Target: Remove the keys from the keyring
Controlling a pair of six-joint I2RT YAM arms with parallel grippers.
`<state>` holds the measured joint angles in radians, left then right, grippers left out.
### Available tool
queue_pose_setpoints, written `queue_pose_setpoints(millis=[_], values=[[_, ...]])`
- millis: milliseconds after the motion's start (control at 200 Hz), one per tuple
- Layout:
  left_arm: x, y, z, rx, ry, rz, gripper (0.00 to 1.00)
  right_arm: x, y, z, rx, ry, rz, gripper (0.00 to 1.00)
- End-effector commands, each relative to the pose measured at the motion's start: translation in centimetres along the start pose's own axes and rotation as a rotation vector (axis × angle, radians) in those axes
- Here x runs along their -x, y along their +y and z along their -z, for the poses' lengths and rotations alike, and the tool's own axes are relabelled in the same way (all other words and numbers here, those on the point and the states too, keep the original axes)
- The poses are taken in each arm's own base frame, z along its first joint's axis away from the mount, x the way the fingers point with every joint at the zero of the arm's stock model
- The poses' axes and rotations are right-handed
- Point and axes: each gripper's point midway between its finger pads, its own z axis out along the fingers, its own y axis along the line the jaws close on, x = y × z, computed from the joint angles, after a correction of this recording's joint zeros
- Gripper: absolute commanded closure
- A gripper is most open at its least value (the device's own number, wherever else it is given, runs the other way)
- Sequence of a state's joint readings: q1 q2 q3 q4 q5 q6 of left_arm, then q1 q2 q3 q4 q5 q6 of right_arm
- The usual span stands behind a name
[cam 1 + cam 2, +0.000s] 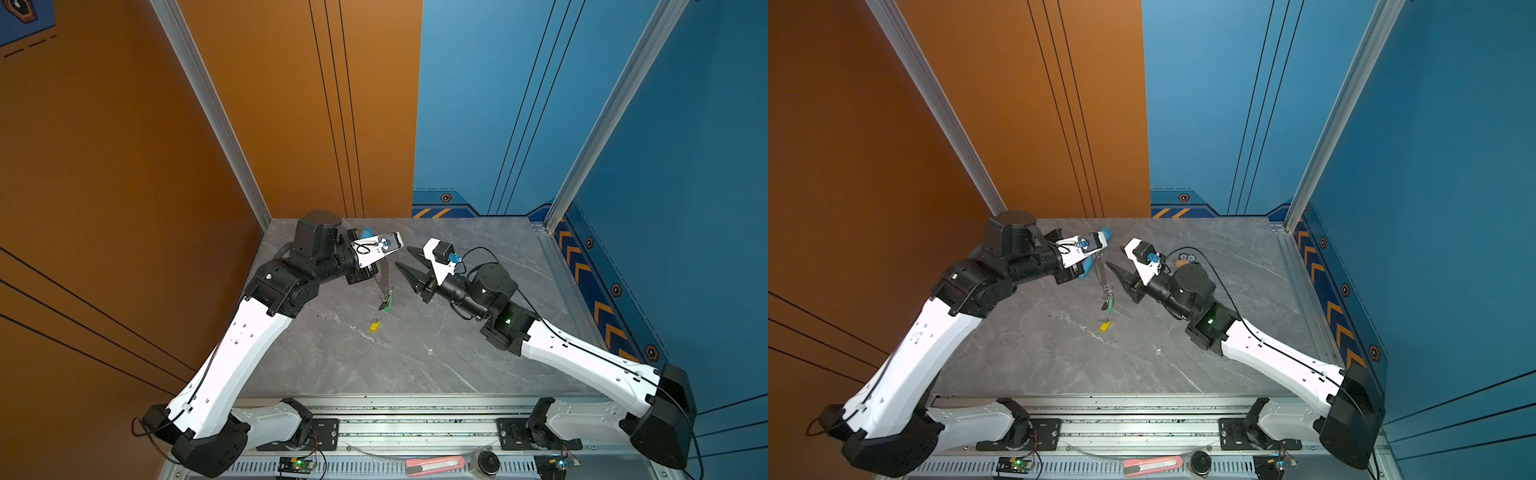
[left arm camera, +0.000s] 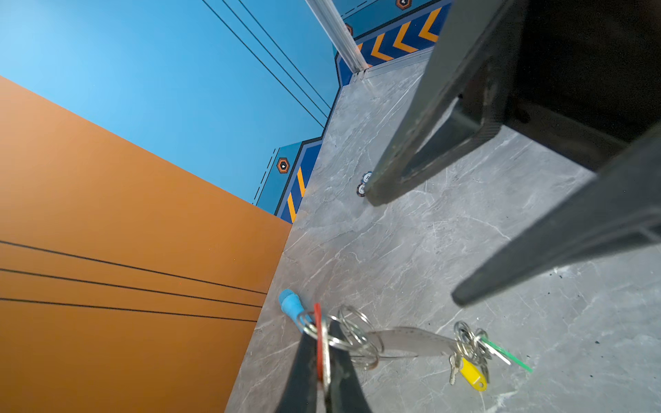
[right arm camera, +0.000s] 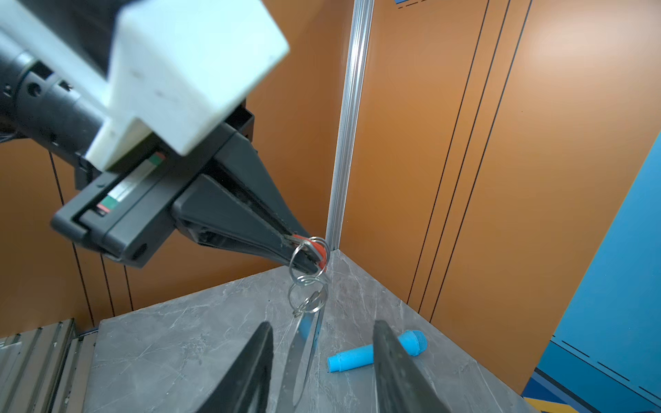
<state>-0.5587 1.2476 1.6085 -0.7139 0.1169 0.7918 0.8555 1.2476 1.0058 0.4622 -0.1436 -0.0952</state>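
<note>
My left gripper (image 2: pixel 323 332) is shut on a silver key with a red tag (image 2: pixel 317 339), held above the table; it also shows in the right wrist view (image 3: pixel 307 250). Split rings (image 3: pixel 307 282) link that key to the flat grey keyring (image 2: pixel 411 343), which hangs down in both top views (image 1: pixel 386 276) (image 1: pixel 1100 270). A green-tagged key (image 1: pixel 388 307) dangles at its lower end. A yellow-tagged key (image 1: pixel 375 326) lies on the table just below, apart from the bunch. My right gripper (image 1: pixel 404 257) is open beside the keyring (image 3: pixel 304 357), not touching it.
A light-blue tube (image 3: pixel 357 357) lies on the grey marble table (image 1: pixel 415 353) near the back left corner, behind the left gripper. A small orange-and-blue cluster with dark discs (image 1: pixel 1185 259) sits behind the right wrist. Orange and blue walls close the back and sides.
</note>
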Motion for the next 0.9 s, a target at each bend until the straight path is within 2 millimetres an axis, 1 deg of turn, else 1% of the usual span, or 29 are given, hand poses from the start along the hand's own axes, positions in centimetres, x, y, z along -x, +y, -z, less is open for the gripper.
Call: queue_pose_setpoints(millis=[0,100,165,295,380,531,611,756,896], values=[[0.0,1.8,0.6,0.092,0.053,0.104,1.0,-0.7,0.9,0.0,0.023,0.02,-0.032,0.52],[-0.7,1.5,0.2,0.093,0.118,0.198,1.0,-1.2,1.2,0.1,0.016,0.028,-0.038,0.52],[-1.2,1.3,0.0,0.093,0.156,0.257,1.0,-1.9,1.1,0.1,0.008,0.047,-0.043,0.52],[-2.1,-0.2,-0.4,0.054,0.228,0.354,1.0,-3.3,1.1,0.1,-0.007,0.085,-0.046,0.54],[-2.3,-1.2,-0.6,0.036,0.265,0.397,1.0,-3.8,0.7,0.0,-0.029,0.094,-0.042,0.55],[-2.9,-2.4,-0.4,0.004,0.315,0.507,1.0,-4.5,0.7,-0.7,-0.03,0.109,-0.028,0.59],[-3.3,-2.8,-0.3,-0.006,0.359,0.567,1.0,-5.3,0.9,-1.1,-0.018,0.126,-0.032,0.61],[-4.0,-3.5,0.0,-0.032,0.44,0.634,1.0,-6.6,1.5,-1.4,0.009,0.152,-0.04,0.62],[-4.6,-4.0,-0.1,-0.043,0.487,0.657,1.0,-6.7,2.0,-2.0,0.038,0.148,-0.054,0.63]])
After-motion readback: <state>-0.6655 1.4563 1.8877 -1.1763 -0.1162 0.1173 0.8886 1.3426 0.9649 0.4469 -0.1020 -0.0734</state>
